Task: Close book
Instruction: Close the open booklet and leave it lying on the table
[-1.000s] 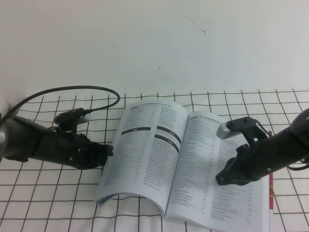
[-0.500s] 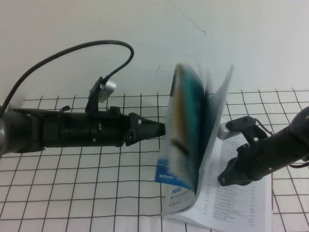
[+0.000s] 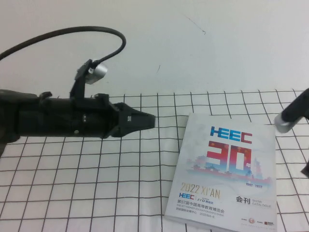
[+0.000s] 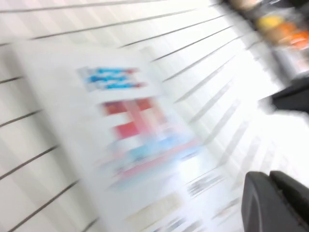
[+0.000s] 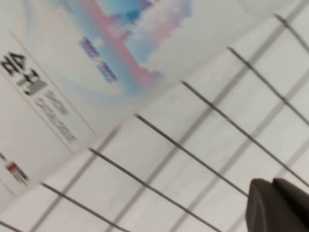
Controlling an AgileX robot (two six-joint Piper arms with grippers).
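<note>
The high camera looks down from six o'clock; wrist cameras behind the left gripper (image 3: 150,121) at nine and the right gripper (image 5: 279,203) at three closely face the shared book (image 3: 227,169).

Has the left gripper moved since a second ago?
Yes. The left gripper went leftward and farther back across the gridded table, now hovering left of the closed book. The right gripper sits off the book's right side.

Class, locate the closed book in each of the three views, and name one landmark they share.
High view: book lower right, flat, just right of left tool.
Left wrist view: book fills the middle, beyond left tool.
Right wrist view: book across from right tool, which is beside it over black grid lines.
Shared landmark: those grid lines under the book.
</note>
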